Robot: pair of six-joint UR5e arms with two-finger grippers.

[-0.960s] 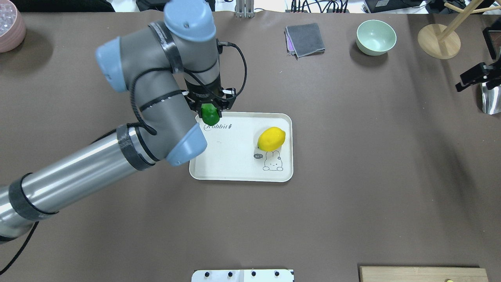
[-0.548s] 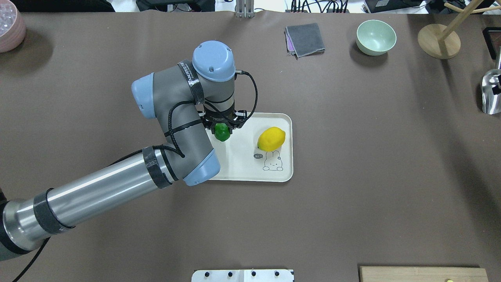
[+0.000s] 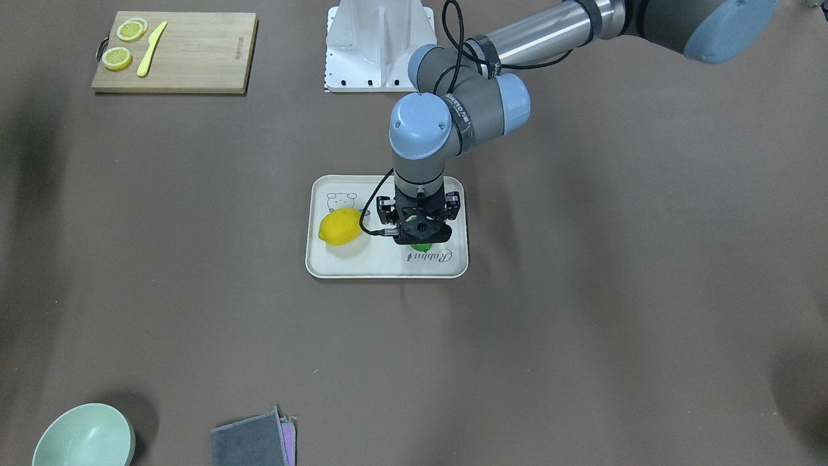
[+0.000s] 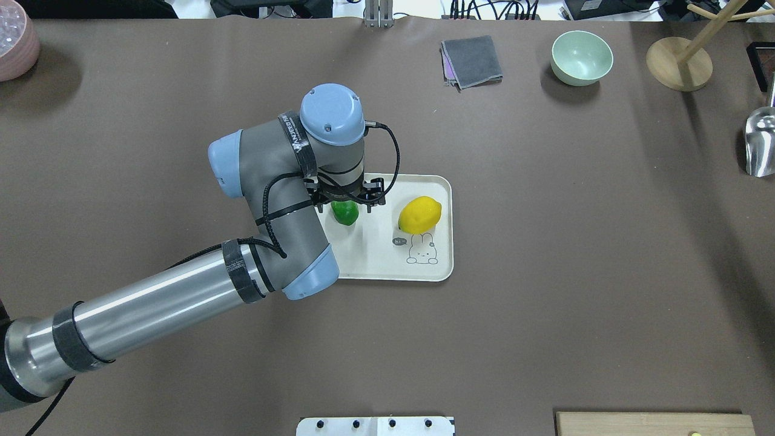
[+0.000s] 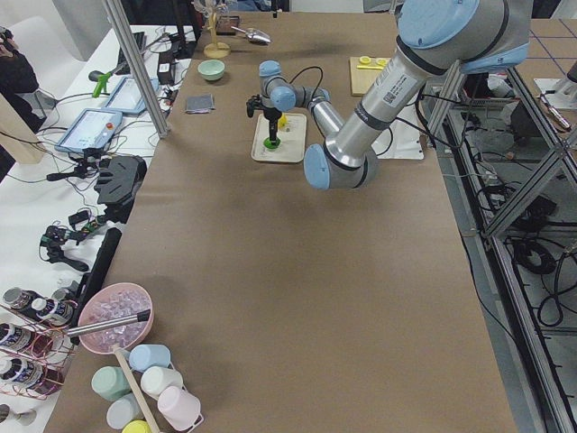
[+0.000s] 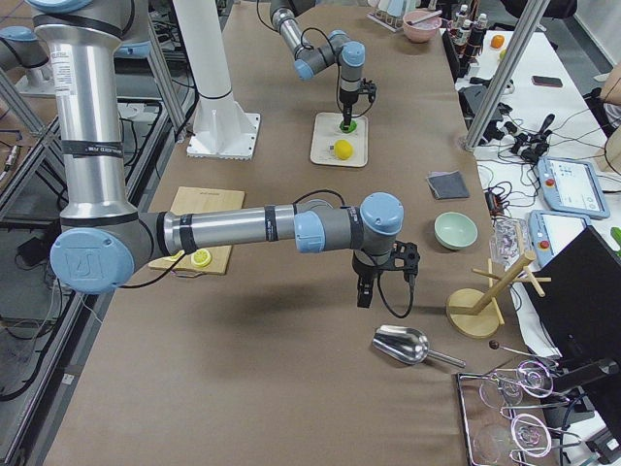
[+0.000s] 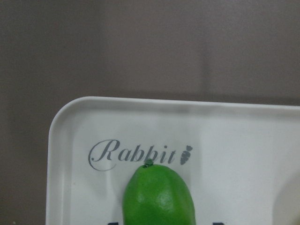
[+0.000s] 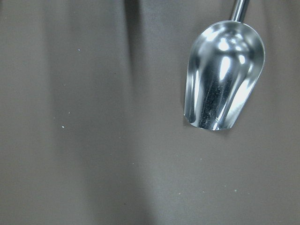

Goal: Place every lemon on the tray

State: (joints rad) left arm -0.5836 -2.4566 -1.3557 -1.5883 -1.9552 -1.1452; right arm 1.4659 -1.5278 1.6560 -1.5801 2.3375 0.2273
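The cream-white tray point(image 4: 387, 263) lies mid-table. The yellow lemon point(image 4: 419, 215) rests on it beside the bear drawing, also seen in the front view point(image 3: 339, 226). My left gripper point(image 4: 345, 206) points straight down over the tray's "Rabbit" end and is opening around the green lemon point(image 4: 345, 213), low at the tray surface. The left wrist view shows the green lemon point(image 7: 158, 194) just below the script on the tray point(image 7: 234, 136). My right gripper point(image 6: 383, 291) shows only in the right side view, above a metal scoop point(image 6: 400, 343); it is open.
A wooden cutting board point(image 3: 174, 52) with lemon slices and a yellow knife lies near the robot's base. A green bowl point(image 4: 581, 57), a grey cloth point(image 4: 472, 60), a wooden stand point(image 4: 678, 63) and a pink bowl point(image 4: 15, 42) line the far edge.
My left arm has lowered the green lemon to the tray. The right gripper has left the overhead view's right edge.
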